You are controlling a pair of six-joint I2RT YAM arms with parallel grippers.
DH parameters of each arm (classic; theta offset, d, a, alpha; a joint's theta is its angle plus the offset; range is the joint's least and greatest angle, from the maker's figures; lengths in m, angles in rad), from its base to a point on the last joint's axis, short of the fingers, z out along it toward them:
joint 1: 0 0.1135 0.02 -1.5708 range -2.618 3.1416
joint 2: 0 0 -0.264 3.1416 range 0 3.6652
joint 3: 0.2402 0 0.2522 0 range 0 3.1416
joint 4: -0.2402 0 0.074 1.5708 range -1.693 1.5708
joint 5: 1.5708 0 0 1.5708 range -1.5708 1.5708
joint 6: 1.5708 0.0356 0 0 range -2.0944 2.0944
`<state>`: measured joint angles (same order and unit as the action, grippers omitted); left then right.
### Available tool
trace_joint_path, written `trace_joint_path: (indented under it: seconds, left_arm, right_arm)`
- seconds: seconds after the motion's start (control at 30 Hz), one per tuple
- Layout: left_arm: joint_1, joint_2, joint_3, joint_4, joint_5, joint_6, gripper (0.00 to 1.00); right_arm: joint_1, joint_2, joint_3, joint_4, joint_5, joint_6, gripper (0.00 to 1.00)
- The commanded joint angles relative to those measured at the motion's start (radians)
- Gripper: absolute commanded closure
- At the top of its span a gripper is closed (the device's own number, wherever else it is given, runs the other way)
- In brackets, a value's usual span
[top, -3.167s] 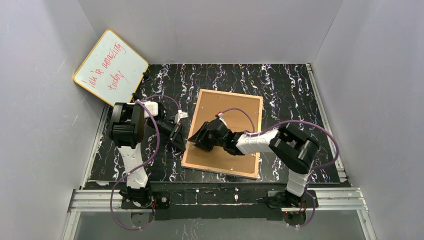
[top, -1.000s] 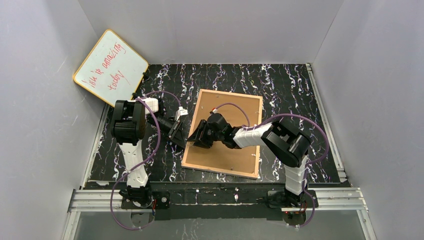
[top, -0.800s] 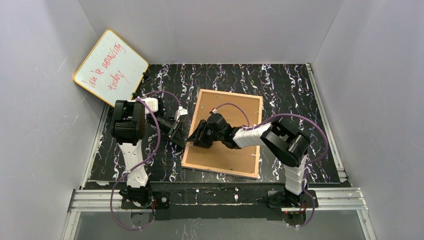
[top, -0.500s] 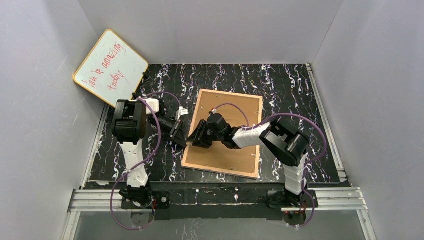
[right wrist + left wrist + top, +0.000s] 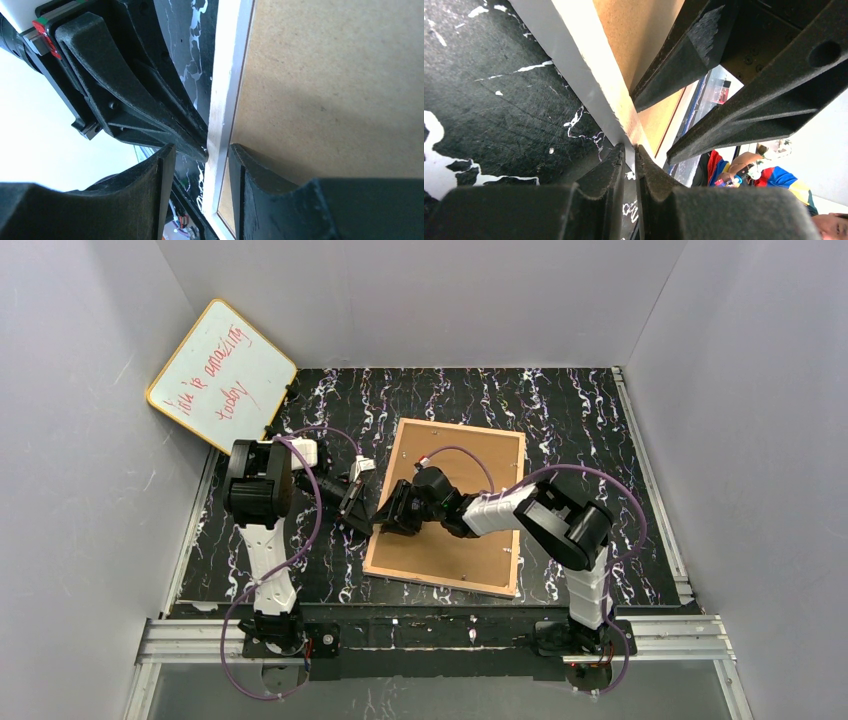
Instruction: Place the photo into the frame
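Note:
The frame (image 5: 440, 582) lies back side up on the black marbled table, with a brown backing board (image 5: 465, 455) filling it. My left gripper (image 5: 369, 527) comes at the frame's left rim from the side. In the left wrist view the pale rim (image 5: 574, 55) runs down to my left gripper's (image 5: 630, 148) tips, which are shut against it. My right gripper (image 5: 202, 150) stands open astride the same rim (image 5: 227, 75), one finger over the board (image 5: 325, 90), the other outside, right beside the left fingers (image 5: 150, 100). The photo is hidden from view.
A yellow-rimmed whiteboard (image 5: 222, 375) with red writing leans in the back left corner. Grey walls close in the table on three sides. The right arm's purple cable loops over the frame.
My left gripper's jaws have stayed shut at the frame's left rim. The right gripper has shifted slightly left along that rim. The frame itself lies where it was.

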<state>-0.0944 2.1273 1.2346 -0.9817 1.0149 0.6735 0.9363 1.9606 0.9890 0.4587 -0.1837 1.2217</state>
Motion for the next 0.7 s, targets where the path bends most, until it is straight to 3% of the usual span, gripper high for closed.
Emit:
trace_joint_path:
  seconds: [0.0,0.2,0.37,0.57,0.6,0.67]
  left_arm:
    - [-0.021,0.014,-0.029,0.056,-0.027,0.018,0.91]
    - [-0.021,0.012,-0.031,0.064,-0.031,0.008,0.91]
    - [-0.016,-0.009,0.002,0.051,-0.039,-0.009,0.89]
    - [0.01,-0.011,0.143,0.056,-0.007,-0.091,0.64]
    - [0.01,-0.005,0.167,0.078,-0.004,-0.121,0.52]
    - [0.01,0.012,0.21,0.135,0.004,-0.191,0.46]
  right_arm:
    - [0.01,0.052,0.015,-0.026,-0.025,-0.035,0.48]
    - [0.0,0.03,0.006,-0.028,0.0,-0.039,0.48]
    - [-0.101,-0.052,0.009,-0.056,0.003,-0.085,0.46]
    - [-0.264,-0.106,0.061,-0.138,-0.032,-0.179,0.39]
    - [-0.287,-0.102,0.074,-0.143,-0.042,-0.187,0.39]
    - [-0.323,-0.082,0.103,-0.158,-0.059,-0.202,0.38]
